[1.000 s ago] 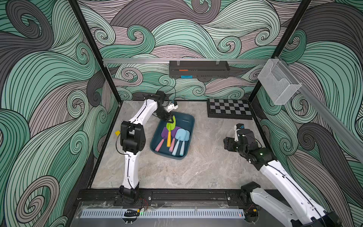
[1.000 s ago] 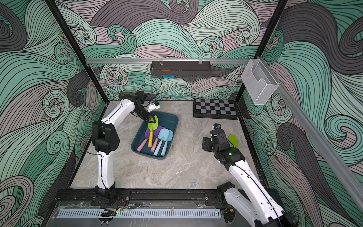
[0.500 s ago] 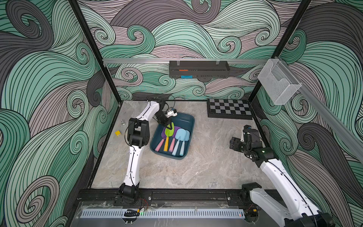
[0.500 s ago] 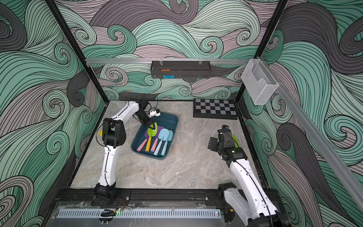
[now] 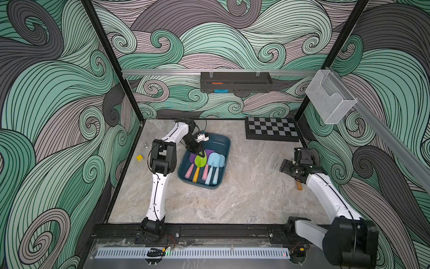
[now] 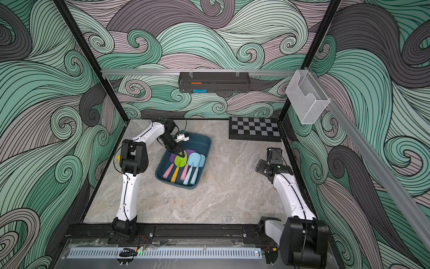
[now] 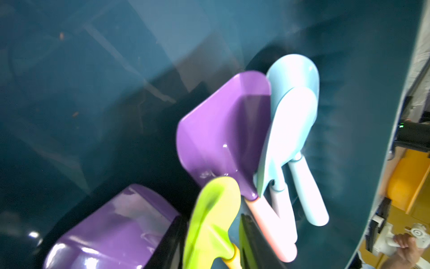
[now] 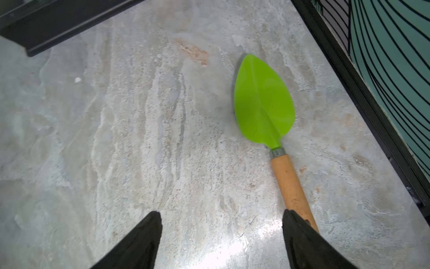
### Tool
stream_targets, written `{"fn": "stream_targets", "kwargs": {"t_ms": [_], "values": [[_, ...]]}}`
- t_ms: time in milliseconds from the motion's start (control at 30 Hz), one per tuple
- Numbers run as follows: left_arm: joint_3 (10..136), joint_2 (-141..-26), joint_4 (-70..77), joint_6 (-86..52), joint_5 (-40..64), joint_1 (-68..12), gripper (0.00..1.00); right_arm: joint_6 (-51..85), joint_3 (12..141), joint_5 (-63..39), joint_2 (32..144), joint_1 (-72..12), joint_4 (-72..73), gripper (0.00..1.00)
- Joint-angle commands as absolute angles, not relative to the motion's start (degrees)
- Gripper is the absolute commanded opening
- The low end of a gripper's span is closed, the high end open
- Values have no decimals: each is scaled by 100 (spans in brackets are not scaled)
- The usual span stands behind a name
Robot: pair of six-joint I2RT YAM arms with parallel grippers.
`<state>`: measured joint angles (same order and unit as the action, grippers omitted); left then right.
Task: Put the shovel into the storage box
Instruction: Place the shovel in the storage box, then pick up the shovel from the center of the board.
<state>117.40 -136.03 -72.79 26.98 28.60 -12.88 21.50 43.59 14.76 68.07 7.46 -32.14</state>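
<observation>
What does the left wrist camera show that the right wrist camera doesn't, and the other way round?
Only the left wrist view: the inside of the storage box, with purple shovels, pale blue shovels and a lime shovel. Only the right wrist view: a green wooden-handled shovel lying on the marble table, by the open right claw. Both: black claw fingertips and a green blade, though from different shovels.

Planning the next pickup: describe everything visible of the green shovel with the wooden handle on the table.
The shovel lies flat on the grey table near the black side frame. Its lime green, pointed oval blade has a centre crease; a metal collar joins it to a tan wooden handle. The open right gripper is by the handle's end; contact unclear.
</observation>
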Motion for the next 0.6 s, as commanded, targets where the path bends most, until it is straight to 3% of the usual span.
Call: {"fn": "stream_targets", "kwargs": {"t_ms": [0, 167, 567], "values": [[11491, -12826, -6928, 2519, 2736, -1239, 45, 2075, 4544, 1907, 7190, 993, -3040, 87], [11076, -12278, -6545, 2457, 2843, -1237, 52, 2134, 4555, 1703, 7666, 1424, -2852, 88], [10905, -12133, -6348, 2253, 2942, -1230, 52, 2179, 4684, 1292, 8745, 1846, -2791, 87]]}}
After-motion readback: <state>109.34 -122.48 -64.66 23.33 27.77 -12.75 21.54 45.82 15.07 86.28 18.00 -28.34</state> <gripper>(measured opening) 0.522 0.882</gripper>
